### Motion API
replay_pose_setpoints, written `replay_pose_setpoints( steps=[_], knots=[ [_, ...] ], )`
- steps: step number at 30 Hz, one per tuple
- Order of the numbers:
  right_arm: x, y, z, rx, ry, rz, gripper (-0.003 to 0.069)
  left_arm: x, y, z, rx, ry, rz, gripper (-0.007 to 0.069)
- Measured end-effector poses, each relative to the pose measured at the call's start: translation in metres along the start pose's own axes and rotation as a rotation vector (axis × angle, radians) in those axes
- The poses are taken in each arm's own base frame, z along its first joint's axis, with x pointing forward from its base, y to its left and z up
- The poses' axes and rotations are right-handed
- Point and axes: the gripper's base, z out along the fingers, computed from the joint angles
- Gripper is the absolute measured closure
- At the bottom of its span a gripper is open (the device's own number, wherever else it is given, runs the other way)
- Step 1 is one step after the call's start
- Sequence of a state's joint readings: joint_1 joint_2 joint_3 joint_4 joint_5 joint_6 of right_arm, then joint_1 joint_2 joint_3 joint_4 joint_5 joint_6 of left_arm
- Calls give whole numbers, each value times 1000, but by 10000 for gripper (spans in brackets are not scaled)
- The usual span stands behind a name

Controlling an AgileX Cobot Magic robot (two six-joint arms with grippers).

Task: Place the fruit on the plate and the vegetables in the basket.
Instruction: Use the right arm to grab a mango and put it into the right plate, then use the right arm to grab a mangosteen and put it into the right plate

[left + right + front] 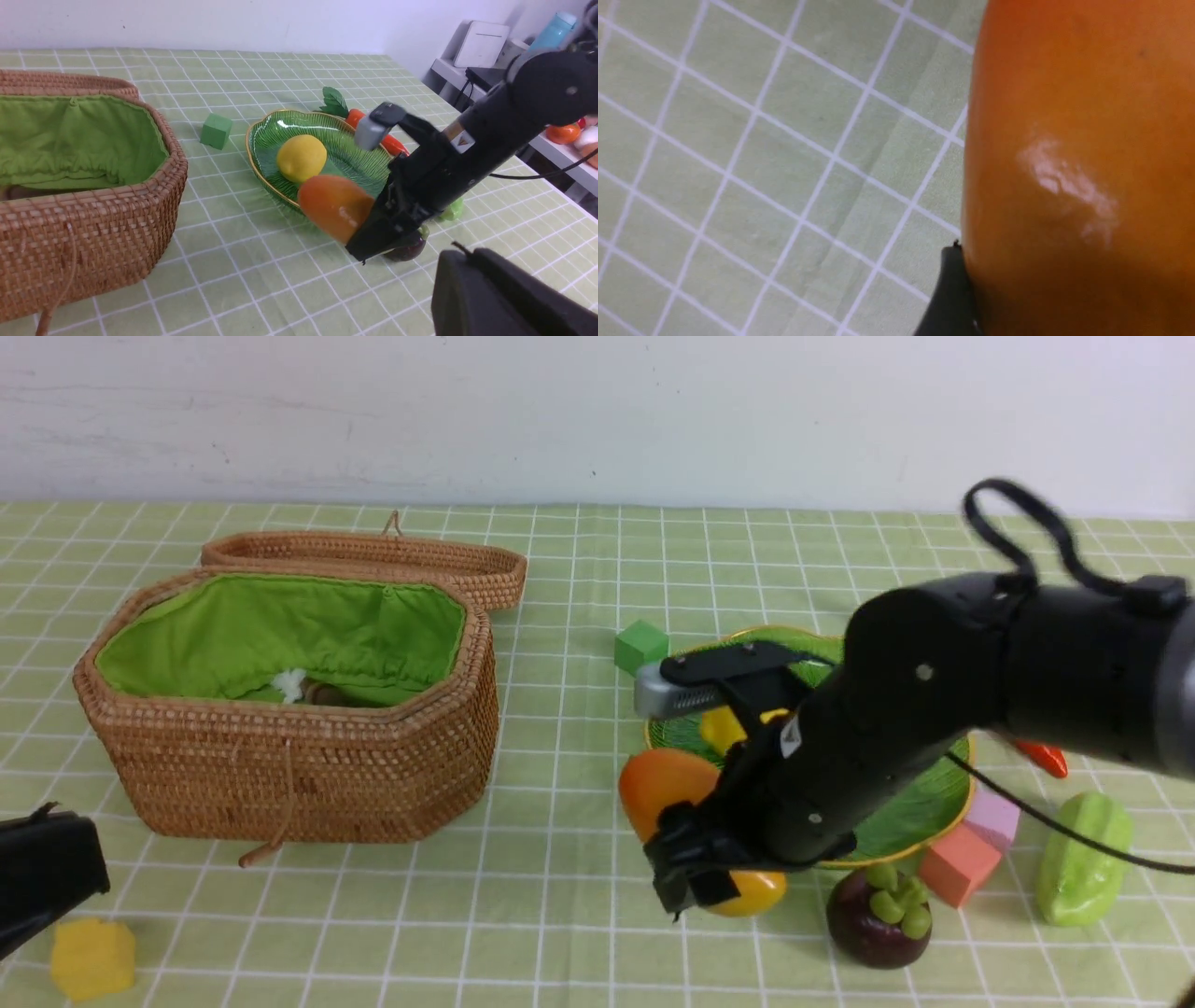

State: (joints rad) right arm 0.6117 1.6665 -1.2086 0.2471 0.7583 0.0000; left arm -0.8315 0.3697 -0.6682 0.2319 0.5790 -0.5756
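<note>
The basket (pixel 308 784) stands open on the left of the tabletop (pixel 560 915), with its lid (pixel 373 555) lying flat directly behind it and touching its far wall. The green lining is largely bare. A small white and dark item sits low at the near wall, too hidden to identify. The plate (pixel 924 803) lies to the right of the basket and holds one item, the lemon (pixel 301 157). The right hand (pixel 695 877) grasps the mango (pixel 665 786) at the plate's near-left rim. One finger (pixel 950 294) presses against the fruit's skin, and the orange end points up, towards the basket side. Whether the mango touches the rim cannot be told. The mangosteen (pixel 879 915) rests on the tabletop just in front of the plate. The carrot (pixel 1044 758) lies beside the plate's far-right edge, and the pale green ridged piece (pixel 1083 859) sits further right, both outside any container. A green cube (pixel 640 646), a salmon cube (pixel 957 863) and a lilac cube (pixel 994 817) sit around the plate. The left hand (pixel 42 877) is clenched on nothing near a yellow cube (pixel 91 957).
</note>
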Motion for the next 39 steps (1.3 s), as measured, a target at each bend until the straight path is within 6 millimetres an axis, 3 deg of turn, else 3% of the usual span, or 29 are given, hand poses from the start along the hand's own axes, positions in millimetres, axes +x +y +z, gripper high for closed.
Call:
replay_pose_setpoints(
  steps=[3, 7, 10, 12, 17, 21, 23, 26, 30, 35, 36, 39],
  knots=[
    [-2, -6, -37, 29, -95, -23, 113, -4, -2, 0, 26, -43, 33, 638],
    [-11, -51, -61, 143, -199, 59, 113, -12, -7, -1, 66, -133, 153, 638],
    [-15, -92, -57, 208, -219, 172, 113, -17, -10, -2, 95, -202, 208, 638],
    [-16, -107, -48, 221, -218, 214, 113, -19, -12, -3, 107, -228, 220, 638],
    [-20, -126, -21, 232, -210, 253, 113, -19, -12, -3, 105, -226, 223, 638],
    [-21, -131, -5, 235, -195, 258, 110, -17, -10, -2, 94, -204, 223, 637],
    [-21, -133, -1, 239, -194, 255, 71, -17, -10, -2, 89, -194, 223, 637],
    [-21, -133, -1, 243, -199, 249, -3, -15, -9, -2, 82, -181, 224, 637],
    [-24, -130, -11, 242, -205, 245, -15, -14, -8, -1, 72, -162, 224, 637],
    [-26, -119, -43, 228, -154, 244, 49, -11, -6, -1, 55, -128, 222, 637],
    [-22, -112, -61, 218, -128, 249, 103, -10, -6, -1, 50, -117, 221, 637],
    [-4, -99, -83, 196, -39, 280, 209, -8, -4, 0, 37, -89, 219, 637]
  ],
)
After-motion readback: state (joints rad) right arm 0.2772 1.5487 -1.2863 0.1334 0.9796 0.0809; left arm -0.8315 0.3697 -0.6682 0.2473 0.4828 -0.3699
